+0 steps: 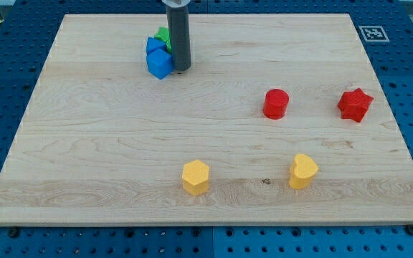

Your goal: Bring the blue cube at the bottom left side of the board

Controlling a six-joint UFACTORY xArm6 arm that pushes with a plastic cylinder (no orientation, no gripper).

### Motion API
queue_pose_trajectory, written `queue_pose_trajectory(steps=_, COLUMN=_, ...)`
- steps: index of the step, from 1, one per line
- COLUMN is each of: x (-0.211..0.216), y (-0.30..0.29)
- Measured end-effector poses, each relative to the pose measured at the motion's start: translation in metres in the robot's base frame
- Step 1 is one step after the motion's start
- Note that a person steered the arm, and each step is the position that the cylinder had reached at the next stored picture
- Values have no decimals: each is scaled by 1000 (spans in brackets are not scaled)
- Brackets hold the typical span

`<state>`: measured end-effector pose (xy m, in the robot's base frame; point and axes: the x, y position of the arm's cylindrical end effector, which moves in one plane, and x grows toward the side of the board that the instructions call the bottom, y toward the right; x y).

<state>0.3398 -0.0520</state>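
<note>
Upright, my tip (181, 69) beside blue cube (160, 63)

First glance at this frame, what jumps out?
The dark rod comes down near the view's top, left of centre, and my tip sits right against the blue cube, on its right side. That cube is bunched with another blue block and a green block just behind it. The rest is scattered on the wooden board: two red blocks at the view's right, two yellow blocks toward the bottom.
</note>
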Motion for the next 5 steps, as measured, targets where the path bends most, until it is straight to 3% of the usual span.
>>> queue_pose_trajectory(steps=4, x=-9, y=-18)
queue_pose_trajectory(steps=5, x=-7, y=-45)
